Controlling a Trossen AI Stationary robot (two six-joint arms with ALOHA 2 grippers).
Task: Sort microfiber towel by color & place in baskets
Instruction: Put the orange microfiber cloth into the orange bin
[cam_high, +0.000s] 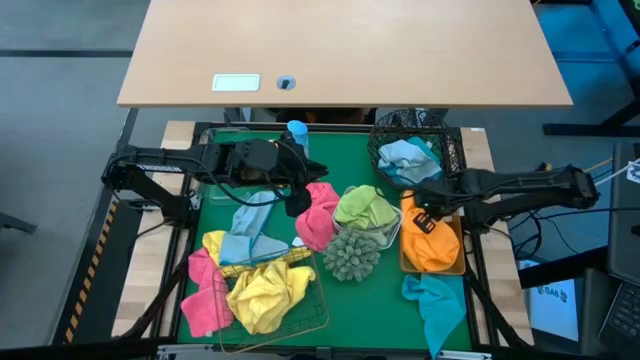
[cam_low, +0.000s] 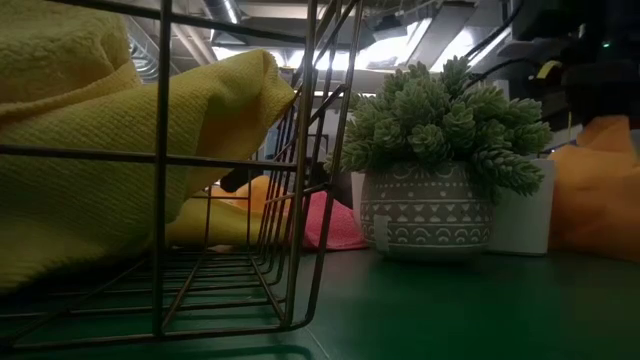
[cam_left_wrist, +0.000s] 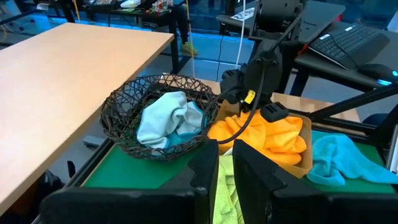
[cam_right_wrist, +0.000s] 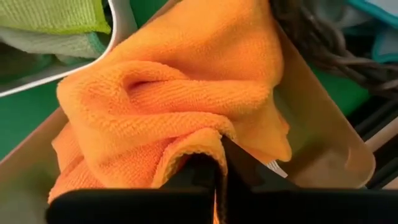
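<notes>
Right gripper (cam_right_wrist: 217, 163) down in the tan rectangular tray (cam_high: 460, 262) at the right side of the green mat (cam_high: 380, 300), fingers pressed together and pinching a fold of the orange towel (cam_right_wrist: 186, 99) lying in that tray. Left gripper (cam_left_wrist: 225, 167) over the middle of the mat, near the pink towel (cam_high: 318, 215), fingers close together with only a narrow gap; cannot tell if anything is between them.

Round black wire-mesh basket (cam_high: 448, 150) at the far right, holding a light blue towel (cam_high: 408, 158). White rectangular tray (cam_high: 388, 236) just left of the tan one, with a green towel (cam_high: 366, 206) inside. Square gold wire basket (cam_high: 310, 318) at the near left, holding a yellow towel (cam_high: 266, 294). Another pink towel (cam_high: 205, 296) beside it on the left, a teal towel (cam_high: 436, 305) on the mat near the right edge. Potted green plant (cam_high: 351, 254) near the middle, touching the white tray.
</notes>
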